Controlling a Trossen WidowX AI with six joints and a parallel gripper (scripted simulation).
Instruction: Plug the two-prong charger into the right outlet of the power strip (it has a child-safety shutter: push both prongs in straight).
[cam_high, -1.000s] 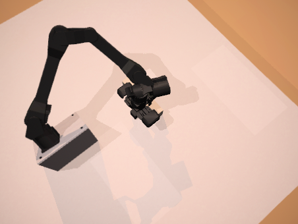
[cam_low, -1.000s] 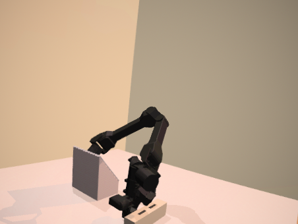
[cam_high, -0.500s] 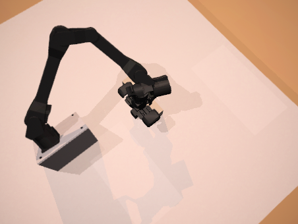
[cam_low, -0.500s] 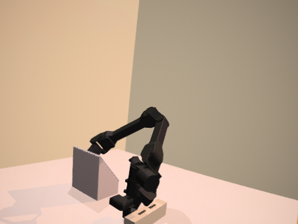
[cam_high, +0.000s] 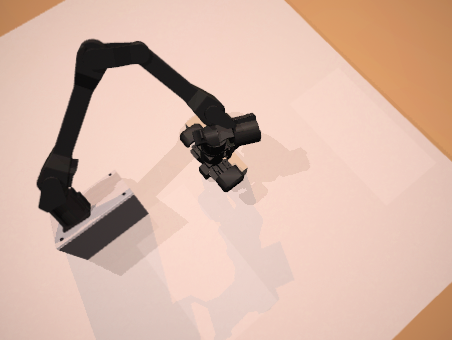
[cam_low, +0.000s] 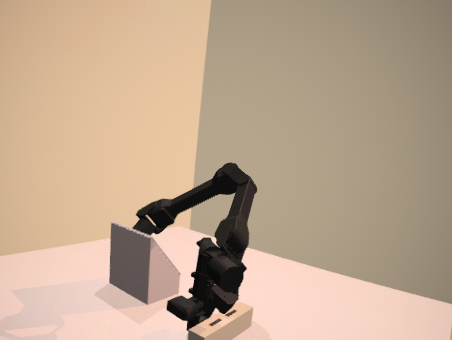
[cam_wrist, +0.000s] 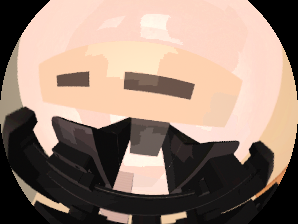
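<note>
The beige power strip (cam_wrist: 210, 107) (cam_low: 240, 318) lies on the table under my gripper. In the wrist view it shows two dark outlet slots, the left outlet (cam_wrist: 73, 79) and the longer right outlet (cam_wrist: 159, 85). In the top view only small beige ends of the power strip (cam_high: 243, 165) show past the arm. My gripper (cam_wrist: 148, 121) (cam_high: 222, 175) (cam_low: 197, 306) points down and is shut on the dark grey charger (cam_wrist: 145, 142). The charger hangs just short of the right outlet, close above the strip. Its prongs are hidden.
The arm's grey wedge-shaped base block (cam_high: 102, 222) (cam_low: 142, 265) stands to the left of the strip. A faint lighter rectangle (cam_high: 360, 135) is marked on the pink table top at the right. Orange floor lies beyond the table's edges.
</note>
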